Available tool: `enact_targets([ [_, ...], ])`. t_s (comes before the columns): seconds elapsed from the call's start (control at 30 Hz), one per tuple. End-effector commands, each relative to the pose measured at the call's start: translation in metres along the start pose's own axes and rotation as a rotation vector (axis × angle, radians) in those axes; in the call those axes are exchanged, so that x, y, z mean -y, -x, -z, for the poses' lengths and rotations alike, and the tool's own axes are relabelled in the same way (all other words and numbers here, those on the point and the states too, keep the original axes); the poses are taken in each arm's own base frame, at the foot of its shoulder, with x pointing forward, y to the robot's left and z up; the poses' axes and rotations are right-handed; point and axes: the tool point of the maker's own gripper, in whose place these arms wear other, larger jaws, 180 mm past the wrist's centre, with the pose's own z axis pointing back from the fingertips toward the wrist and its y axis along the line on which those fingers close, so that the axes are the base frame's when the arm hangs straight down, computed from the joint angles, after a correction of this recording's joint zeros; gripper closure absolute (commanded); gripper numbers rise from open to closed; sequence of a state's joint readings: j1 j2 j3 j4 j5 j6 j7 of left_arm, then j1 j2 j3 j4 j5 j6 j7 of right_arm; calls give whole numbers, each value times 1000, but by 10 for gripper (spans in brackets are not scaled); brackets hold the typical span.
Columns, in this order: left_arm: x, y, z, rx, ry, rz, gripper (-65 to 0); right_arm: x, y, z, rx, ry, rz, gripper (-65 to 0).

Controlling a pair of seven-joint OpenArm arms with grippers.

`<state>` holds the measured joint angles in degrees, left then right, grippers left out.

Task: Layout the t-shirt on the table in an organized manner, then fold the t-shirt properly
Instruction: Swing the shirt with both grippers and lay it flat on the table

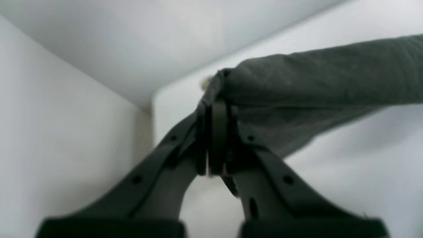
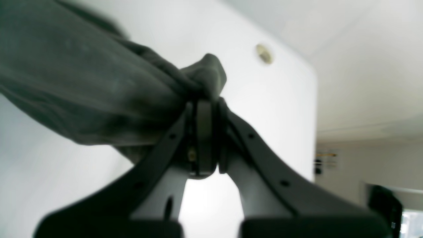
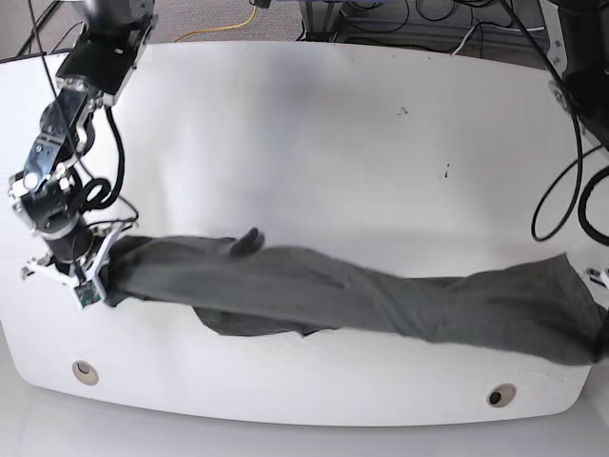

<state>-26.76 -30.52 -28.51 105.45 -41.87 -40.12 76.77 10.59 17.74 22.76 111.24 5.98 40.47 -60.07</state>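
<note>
Base view: t-shirt stretched between both clamped grippers.

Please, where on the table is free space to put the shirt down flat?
The widest bare patch of the table lies beyond the stretched t-shirt, toward the cables. A thin strip remains in front, between the cloth and the two grommet holes. The ends are crowded by the right gripper and left gripper.

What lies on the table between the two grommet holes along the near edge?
Bare table between the holes, seen in the base view; the t-shirt lies behind.
</note>
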Motion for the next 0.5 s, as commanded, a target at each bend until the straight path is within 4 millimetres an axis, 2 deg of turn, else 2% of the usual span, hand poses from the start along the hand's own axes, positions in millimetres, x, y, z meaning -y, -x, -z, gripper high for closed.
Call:
enact_targets([
  [0.0,-2,15,-9,-12,-5,-19,0,-6,4,-7,11,4,5,0],
  [0.2,17,85,-21,-152,42,-101,0,-48,48,-11,-73,-76,63,0],
  [0.47,40,158,-44,-344,83,-151,0,-85,76,-17,-93,-150,106,0],
])
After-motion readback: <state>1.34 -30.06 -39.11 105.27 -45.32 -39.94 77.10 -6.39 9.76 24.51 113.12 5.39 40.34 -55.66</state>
